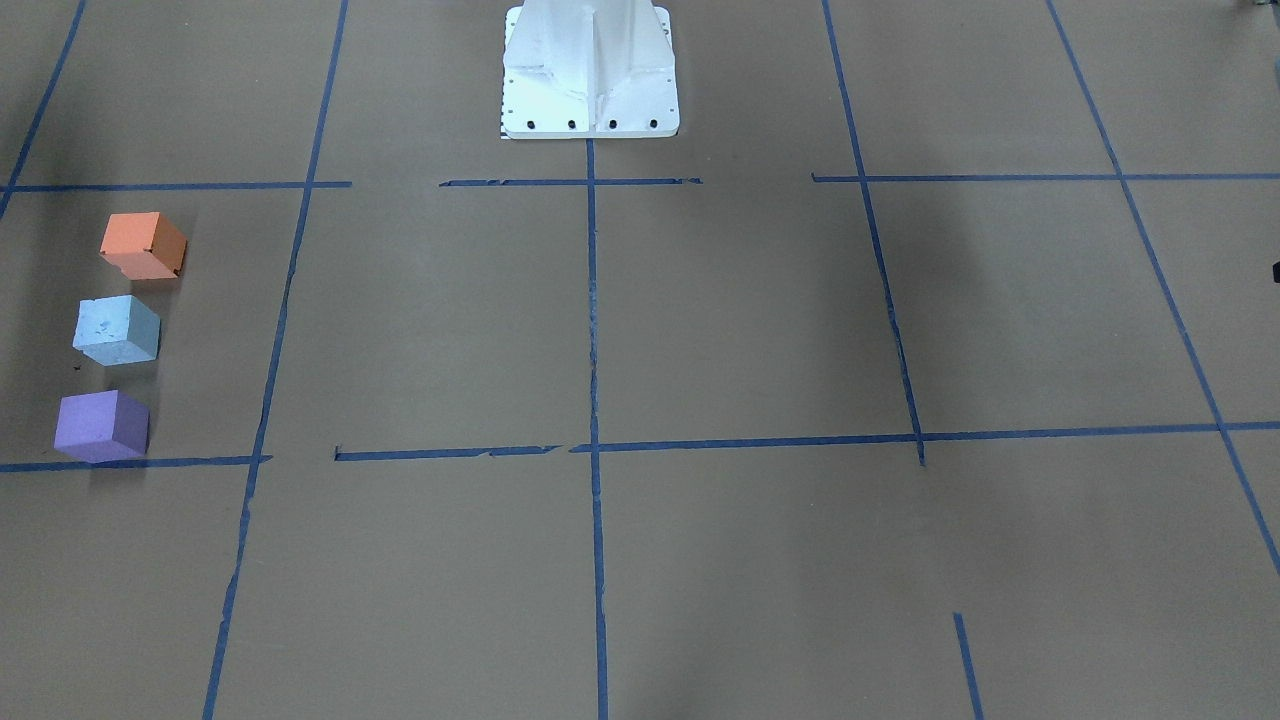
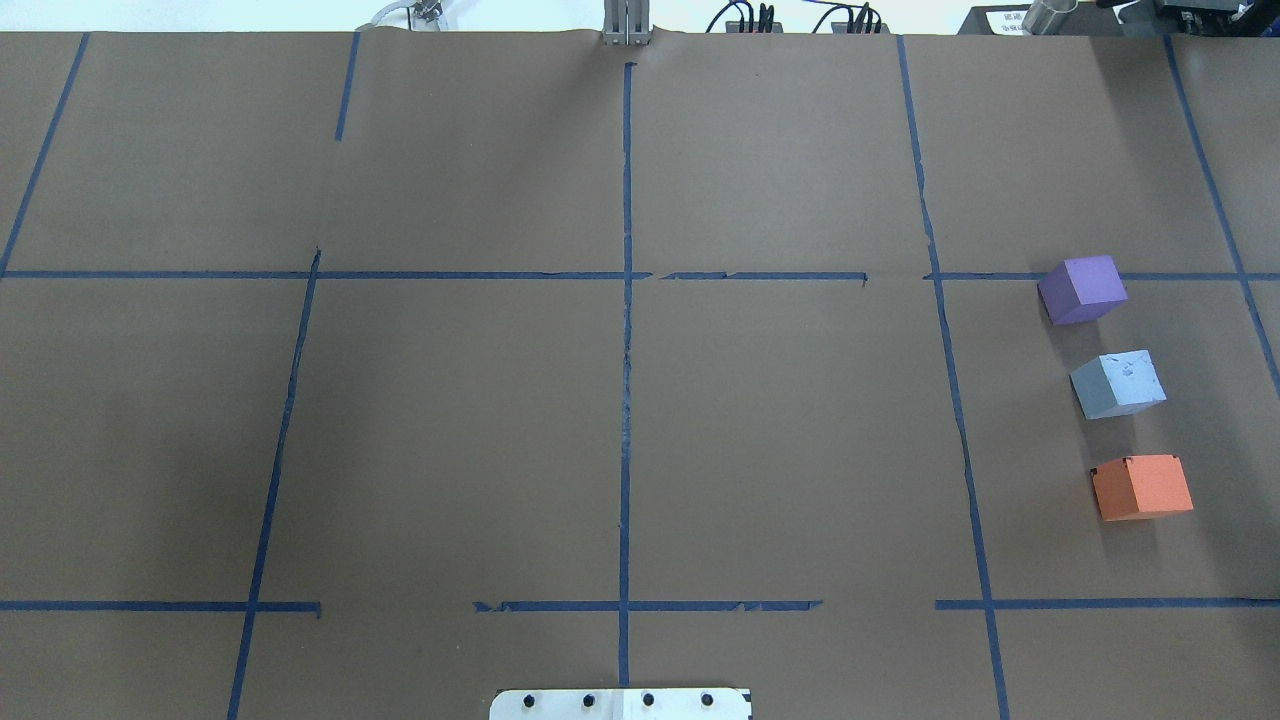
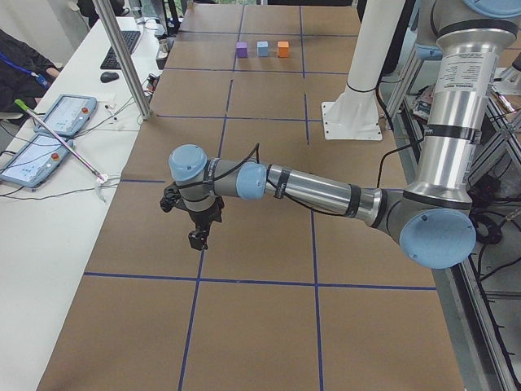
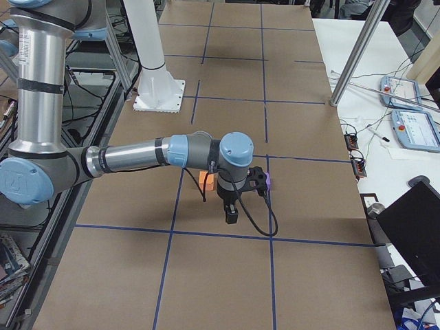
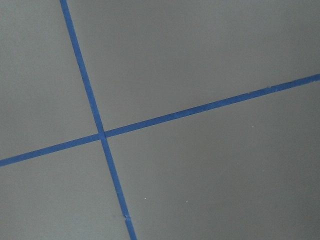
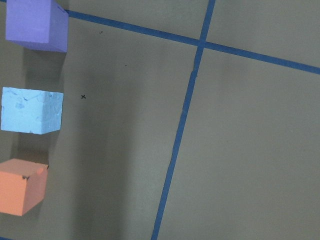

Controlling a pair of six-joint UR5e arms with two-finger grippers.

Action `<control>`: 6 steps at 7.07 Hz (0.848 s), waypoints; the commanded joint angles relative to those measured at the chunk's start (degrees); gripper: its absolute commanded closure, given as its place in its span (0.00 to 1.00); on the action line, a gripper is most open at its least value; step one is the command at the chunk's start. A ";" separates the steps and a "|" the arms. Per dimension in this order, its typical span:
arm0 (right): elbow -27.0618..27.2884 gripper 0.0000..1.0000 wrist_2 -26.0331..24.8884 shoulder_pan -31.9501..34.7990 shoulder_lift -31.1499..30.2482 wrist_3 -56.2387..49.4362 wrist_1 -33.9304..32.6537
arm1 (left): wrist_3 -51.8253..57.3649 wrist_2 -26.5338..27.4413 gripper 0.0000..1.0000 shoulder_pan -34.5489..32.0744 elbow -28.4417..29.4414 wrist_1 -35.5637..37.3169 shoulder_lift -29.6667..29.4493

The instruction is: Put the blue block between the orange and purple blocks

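The light blue block (image 2: pixel 1118 383) sits on the brown table between the purple block (image 2: pixel 1082 289) and the orange block (image 2: pixel 1141 487), in a row at the table's right side. The same row shows in the front view: orange (image 1: pixel 143 245), blue (image 1: pixel 117 330), purple (image 1: pixel 102 426), and in the right wrist view (image 6: pixel 31 110). My right gripper (image 4: pixel 231 216) hangs above the table near the blocks, touching none. My left gripper (image 3: pixel 197 240) hangs over the table's far left end. Both show only in side views; the left one is open, but I cannot tell whether the right one is open or shut.
Blue tape lines (image 2: pixel 626 400) divide the brown paper table into a grid. The white robot base (image 1: pixel 590 75) stands at the middle of the table's near edge. A white side table with tablets (image 3: pixel 49 130) and a metal pole (image 3: pixel 122 57) lies beyond the far edge.
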 commanded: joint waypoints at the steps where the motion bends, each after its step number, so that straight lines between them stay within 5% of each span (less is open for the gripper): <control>1: -0.72 0.00 1.08 0.99 -0.49 -0.07 -0.19 | 1.54 -0.34 0.00 -4.08 -0.66 -0.38 5.24; 6: -0.81 0.00 0.99 0.90 -0.22 0.99 1.56 | 0.93 -1.83 0.00 -4.17 -0.49 -3.72 9.58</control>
